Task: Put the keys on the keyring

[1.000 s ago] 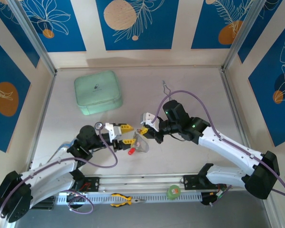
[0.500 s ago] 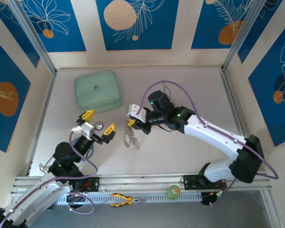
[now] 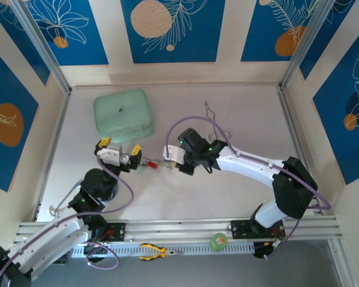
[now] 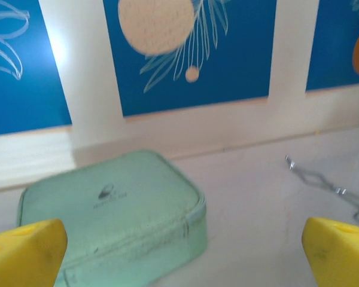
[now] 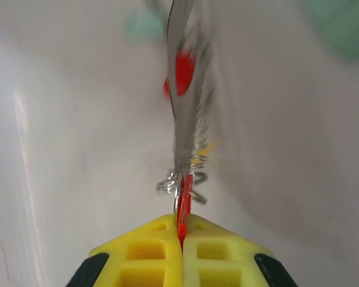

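The left hand [image 3: 119, 153] has let go, spread its fingers wide and swung back beside the bunch. The right hand [image 5: 180, 232] stays clamped on one of the keys [image 5: 182, 206], a red-tagged one, carrying the keyring [image 5: 188, 128] over the tabletop [image 3: 188, 200] between both hands. Letting the keyring go onto the table likely comes next.

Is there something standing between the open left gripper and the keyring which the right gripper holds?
Nothing visible stands between them. The keyring juts from the shut right gripper toward the left gripper, with red and green key tags at its far end.
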`<act>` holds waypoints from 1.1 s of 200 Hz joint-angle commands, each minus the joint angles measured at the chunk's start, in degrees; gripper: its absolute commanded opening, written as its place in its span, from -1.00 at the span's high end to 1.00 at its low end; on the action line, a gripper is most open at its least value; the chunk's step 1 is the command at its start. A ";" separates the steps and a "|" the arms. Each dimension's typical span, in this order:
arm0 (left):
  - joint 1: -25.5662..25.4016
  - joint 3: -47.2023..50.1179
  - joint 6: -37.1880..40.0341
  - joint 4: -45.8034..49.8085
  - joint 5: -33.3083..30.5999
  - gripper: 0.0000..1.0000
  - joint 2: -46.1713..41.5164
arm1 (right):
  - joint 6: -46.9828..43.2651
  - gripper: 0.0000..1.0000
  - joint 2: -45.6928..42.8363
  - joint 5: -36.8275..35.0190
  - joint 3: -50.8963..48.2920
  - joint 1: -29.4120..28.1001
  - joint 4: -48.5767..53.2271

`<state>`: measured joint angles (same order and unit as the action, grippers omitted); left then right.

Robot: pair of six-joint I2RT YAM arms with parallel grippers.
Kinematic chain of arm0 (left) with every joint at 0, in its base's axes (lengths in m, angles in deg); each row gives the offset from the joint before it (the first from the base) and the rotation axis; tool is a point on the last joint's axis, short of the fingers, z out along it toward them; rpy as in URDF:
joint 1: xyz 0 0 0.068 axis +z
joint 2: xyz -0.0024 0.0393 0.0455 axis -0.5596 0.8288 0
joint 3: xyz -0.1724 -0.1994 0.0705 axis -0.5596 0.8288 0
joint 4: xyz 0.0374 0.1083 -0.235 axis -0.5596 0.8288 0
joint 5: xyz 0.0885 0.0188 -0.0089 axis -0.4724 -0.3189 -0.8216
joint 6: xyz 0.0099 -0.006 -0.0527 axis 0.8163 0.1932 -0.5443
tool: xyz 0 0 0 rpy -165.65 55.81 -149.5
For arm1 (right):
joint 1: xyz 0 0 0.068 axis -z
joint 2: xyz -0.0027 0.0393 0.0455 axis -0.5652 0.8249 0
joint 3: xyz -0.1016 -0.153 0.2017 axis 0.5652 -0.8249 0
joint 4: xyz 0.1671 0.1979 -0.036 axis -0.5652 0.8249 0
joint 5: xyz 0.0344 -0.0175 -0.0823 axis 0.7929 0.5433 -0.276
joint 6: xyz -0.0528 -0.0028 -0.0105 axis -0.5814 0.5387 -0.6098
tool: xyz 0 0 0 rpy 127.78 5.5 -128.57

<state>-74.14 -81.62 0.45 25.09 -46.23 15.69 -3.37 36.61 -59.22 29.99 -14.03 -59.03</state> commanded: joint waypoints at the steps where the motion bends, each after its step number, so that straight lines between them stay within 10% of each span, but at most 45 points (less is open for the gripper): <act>1: 0.48 0.77 -0.25 -4.14 -5.51 -1.00 3.99 | -6.40 1.00 -4.14 -8.45 -3.44 0.84 10.26; 21: 1.43 -0.01 1.10 -4.32 -8.09 -0.99 8.67 | -10.86 1.00 -4.63 -11.70 -7.50 0.79 13.35; 42: 3.68 -1.77 2.05 -3.00 -9.22 -0.99 13.77 | -12.37 0.45 -3.70 -14.44 -10.13 1.98 15.52; 76: 11.81 -6.57 -3.13 4.44 -6.63 -0.99 19.36 | 1.32 0.17 -6.82 -9.55 -5.85 11.46 15.07; 170: 28.69 0.58 2.81 -39.31 6.75 -0.99 50.89 | 30.26 0.13 -14.02 9.53 -40.52 45.35 -71.02; 198: 30.46 2.72 3.56 -57.09 11.92 -0.99 63.06 | 30.53 0.16 -3.81 14.44 -41.44 47.39 -80.60; 220: 31.45 0.70 1.02 -47.30 11.26 -0.99 59.43 | 31.89 0.14 0.21 12.26 -40.58 47.65 -82.65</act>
<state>-44.09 -79.67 2.20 -16.13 -37.53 76.67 25.87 35.12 -49.39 -11.49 33.16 -130.05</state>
